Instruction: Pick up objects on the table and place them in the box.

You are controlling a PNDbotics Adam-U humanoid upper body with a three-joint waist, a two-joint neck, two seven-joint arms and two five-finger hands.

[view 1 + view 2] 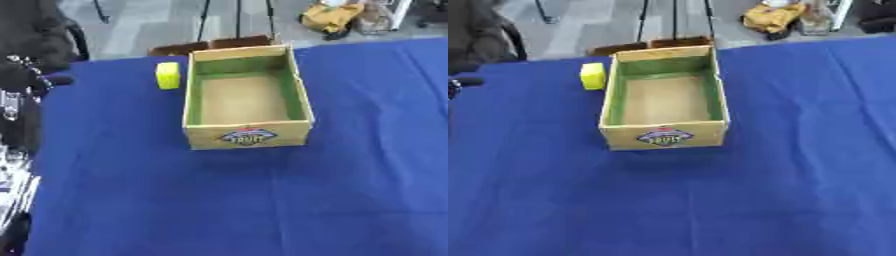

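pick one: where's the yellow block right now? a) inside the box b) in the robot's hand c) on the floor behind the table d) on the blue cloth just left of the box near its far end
d: the yellow block sits on the blue cloth beside the left wall of the box, near its far end; the inside of the box shows only its bare floor.

A blue cloth (219, 200) covers the bench and fills most of the view. Behind the bench is a grey floor (149, 22). Thin black legs (238, 20) of some stand rise from the floor near the middle. A yellow bag (337, 17) lies on the floor at the far right. A dark chair (509, 37) stands at the far left.
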